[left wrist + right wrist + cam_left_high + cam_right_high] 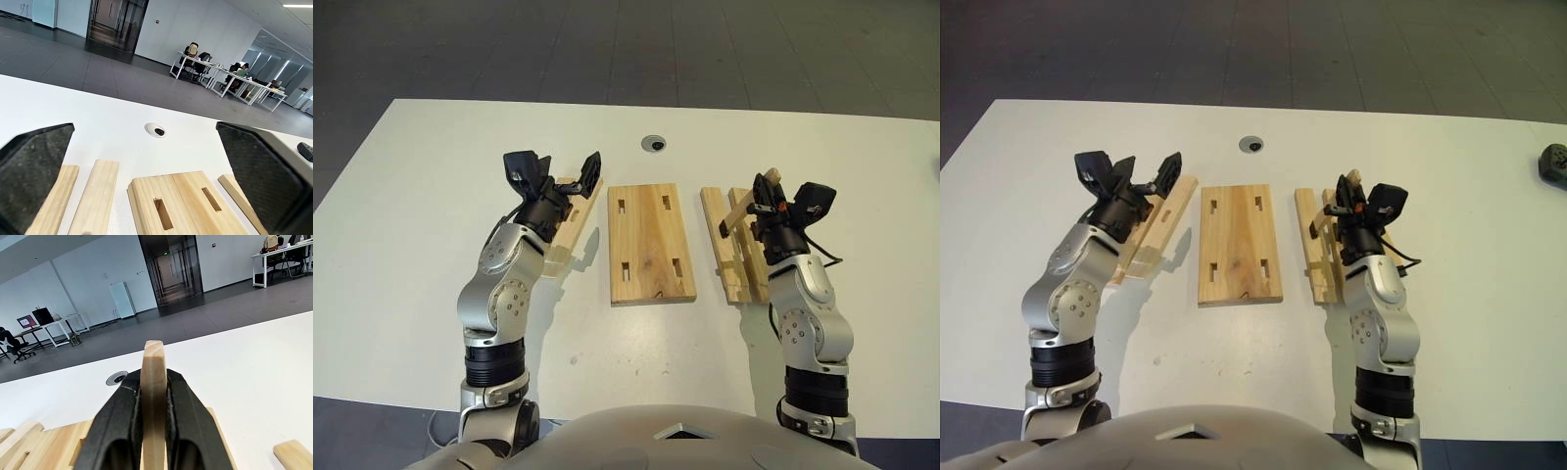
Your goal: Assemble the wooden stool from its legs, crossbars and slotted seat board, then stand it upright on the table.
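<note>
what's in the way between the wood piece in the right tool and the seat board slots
Nothing visible: the wooden piece in the right tool is beside the seat board, whose four slots lie open.

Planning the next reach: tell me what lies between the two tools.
The slotted seat board lies flat between the left tool and the right tool, in both eye views.

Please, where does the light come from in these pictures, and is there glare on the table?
Left eye view: the white table is evenly lit, without glare patches; the seat board casts hardly any shadow. Left wrist view: a ceiling light strip glows overhead. Right wrist view: the wooden piece in the right pincer shows a bright front edge.
</note>
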Controlling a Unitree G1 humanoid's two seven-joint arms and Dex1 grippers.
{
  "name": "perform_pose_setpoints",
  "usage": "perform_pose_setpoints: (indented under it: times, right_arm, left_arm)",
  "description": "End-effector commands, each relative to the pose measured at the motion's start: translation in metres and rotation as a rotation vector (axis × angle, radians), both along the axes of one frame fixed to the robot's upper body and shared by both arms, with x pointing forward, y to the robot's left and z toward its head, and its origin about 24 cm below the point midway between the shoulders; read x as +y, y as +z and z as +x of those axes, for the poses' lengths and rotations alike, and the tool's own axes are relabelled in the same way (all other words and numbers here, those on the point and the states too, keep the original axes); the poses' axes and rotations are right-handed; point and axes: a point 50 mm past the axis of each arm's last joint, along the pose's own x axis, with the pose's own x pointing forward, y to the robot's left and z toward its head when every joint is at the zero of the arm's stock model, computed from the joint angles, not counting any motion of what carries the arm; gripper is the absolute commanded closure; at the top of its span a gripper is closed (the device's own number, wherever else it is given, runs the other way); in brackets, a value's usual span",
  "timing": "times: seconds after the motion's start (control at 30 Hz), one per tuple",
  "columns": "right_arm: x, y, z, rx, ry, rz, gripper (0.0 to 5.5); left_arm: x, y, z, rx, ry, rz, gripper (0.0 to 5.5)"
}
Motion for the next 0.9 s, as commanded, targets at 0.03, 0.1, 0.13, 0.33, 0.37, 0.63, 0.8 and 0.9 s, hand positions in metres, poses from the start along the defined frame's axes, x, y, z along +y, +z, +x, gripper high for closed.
perform_pose_setpoints:
  times: [0.03, 0.1, 0.13, 0.33, 0.37, 0.63, 0.8, 0.9]
  right_arm:
    - [-0.001, -0.013, -0.005, 0.069, 0.003, -0.07, 5.08]
    - [-0.002, -0.02, -0.01, 0.109, 0.002, -0.107, 5.08]
    - [-0.002, -0.022, -0.012, 0.121, 0.001, -0.119, 5.08]
    - [-0.009, -0.023, -0.017, 0.124, -0.045, -0.146, 5.08]
    - [-0.01, -0.023, -0.019, 0.117, -0.048, -0.156, 5.08]
    - [-0.025, -0.05, -0.051, 0.137, -0.039, -0.318, 5.08]
    - [-0.032, -0.065, -0.06, 0.167, -0.075, -0.252, 5.08]
    - [-0.037, -0.075, -0.068, 0.195, -0.102, -0.219, 5.08]
  left_arm:
    - [0.001, -0.002, -0.001, 0.003, 0.01, 0.018, 0.1]
    - [0.002, -0.003, -0.002, 0.006, 0.013, 0.024, 0.1]
    - [0.002, -0.004, -0.002, 0.009, 0.014, 0.025, 0.1]
    - [0.0, -0.005, -0.002, 0.008, 0.012, 0.039, 0.1]
    - [-0.001, -0.004, -0.002, 0.004, 0.008, 0.044, 0.1]
    - [0.003, -0.005, -0.007, 0.004, 0.033, 0.05, 0.1]
    - [0.003, -0.006, -0.008, 0.007, 0.025, 0.057, 0.1]
    - [0.004, -0.006, -0.008, 0.008, 0.022, 0.061, 0.1]
